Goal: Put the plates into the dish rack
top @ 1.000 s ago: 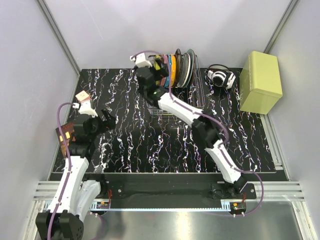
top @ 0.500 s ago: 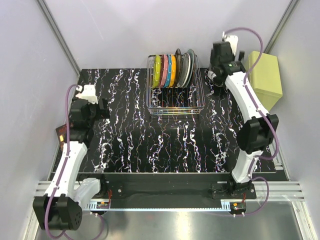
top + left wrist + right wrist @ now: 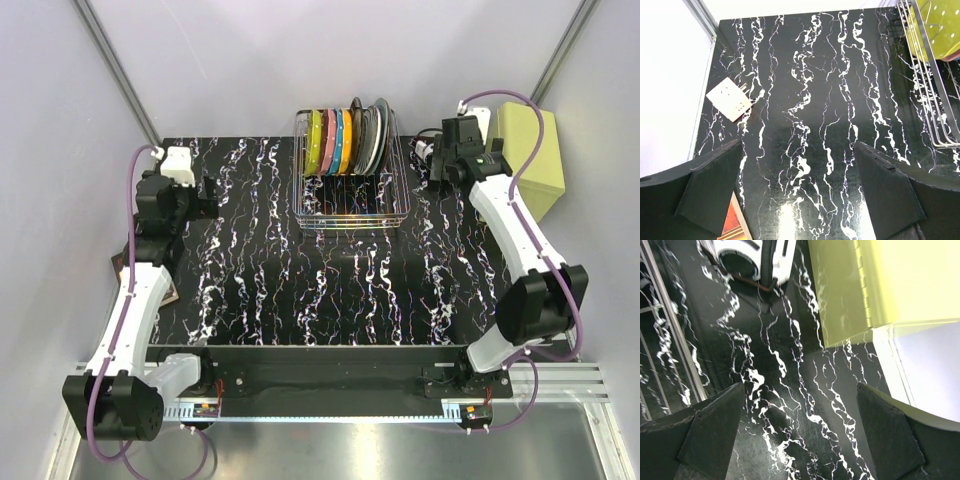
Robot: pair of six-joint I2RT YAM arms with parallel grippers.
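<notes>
The dish rack (image 3: 350, 212) stands at the back middle of the table. The yellow-green plate (image 3: 315, 141), pink plate (image 3: 327, 141), blue plate (image 3: 337, 141) and orange plate (image 3: 346, 141) stand upright in it, side by side. My left gripper (image 3: 207, 196) is open and empty over the far left of the table. In the left wrist view (image 3: 797, 150) the rack (image 3: 932, 95) and yellow-green plate (image 3: 940, 25) lie at the right edge. My right gripper (image 3: 440, 170) is open and empty to the right of the rack, and also shows in the right wrist view (image 3: 800, 390).
Grey and dark plates (image 3: 372, 132) stand in the rack's right part. A yellow-green box (image 3: 520, 162) stands at the back right, with a white and black device (image 3: 752, 255) between it and the rack. A white card (image 3: 730, 99) lies at the far left. An orange-brown thing (image 3: 122, 268) lies at the left edge.
My right arm has left the rack's left end and swung across to the back right, near the box. My left arm has moved back towards the far left corner.
</notes>
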